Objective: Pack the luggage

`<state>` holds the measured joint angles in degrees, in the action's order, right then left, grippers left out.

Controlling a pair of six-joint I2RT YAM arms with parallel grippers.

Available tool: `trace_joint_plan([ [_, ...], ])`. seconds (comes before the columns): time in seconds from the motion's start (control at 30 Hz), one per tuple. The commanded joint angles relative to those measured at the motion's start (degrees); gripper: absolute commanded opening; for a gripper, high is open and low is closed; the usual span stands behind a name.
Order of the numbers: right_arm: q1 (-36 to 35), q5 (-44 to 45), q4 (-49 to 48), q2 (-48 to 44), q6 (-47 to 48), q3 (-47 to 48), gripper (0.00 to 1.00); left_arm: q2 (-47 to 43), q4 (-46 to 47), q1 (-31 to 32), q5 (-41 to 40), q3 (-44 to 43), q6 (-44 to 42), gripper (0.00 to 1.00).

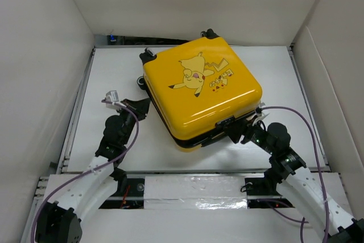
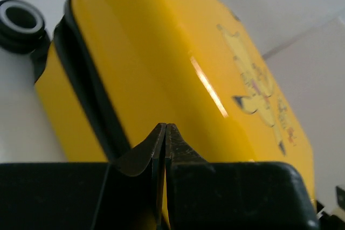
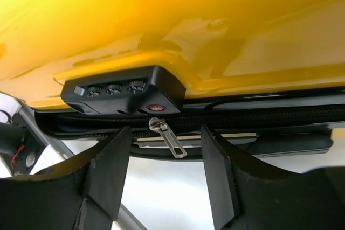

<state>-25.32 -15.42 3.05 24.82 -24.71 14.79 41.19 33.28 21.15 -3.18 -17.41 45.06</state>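
Note:
The luggage (image 1: 199, 92), a yellow hard-shell suitcase with a cartoon print and black wheels, lies flat in the middle of the table, printed side up. My left gripper (image 1: 142, 105) is shut and empty, its tips (image 2: 165, 126) moving freely beside the yellow side of the luggage (image 2: 161, 68) near the black zip seam. At the case's near right edge my right gripper (image 1: 238, 133) stands open. Between its fingers (image 3: 116, 154) hangs the silver zipper pull (image 3: 168, 137), untouched, just under the black combination lock (image 3: 126, 95).
White walls enclose the table (image 1: 102, 72) on three sides. A black wheel (image 2: 20, 22) of the case shows at the left wrist view's upper left. Purple cables loop over both arms. A taped white strip (image 1: 193, 189) runs along the near edge.

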Motion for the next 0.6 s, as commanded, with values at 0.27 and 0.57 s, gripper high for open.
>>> trace_joint_plan([
  [0.27, -1.13, -2.34, -5.50, 4.71, 0.10, -1.60, 0.56, -5.60, -0.41, 0.65, 17.67, 14.94, -5.06, 0.00],
  [0.57, -2.28, -0.41, 2.93, -1.34, -2.97, -1.24, 0.59, 3.63, 6.09, 0.65, 25.59, 15.04, -9.28, 0.00],
])
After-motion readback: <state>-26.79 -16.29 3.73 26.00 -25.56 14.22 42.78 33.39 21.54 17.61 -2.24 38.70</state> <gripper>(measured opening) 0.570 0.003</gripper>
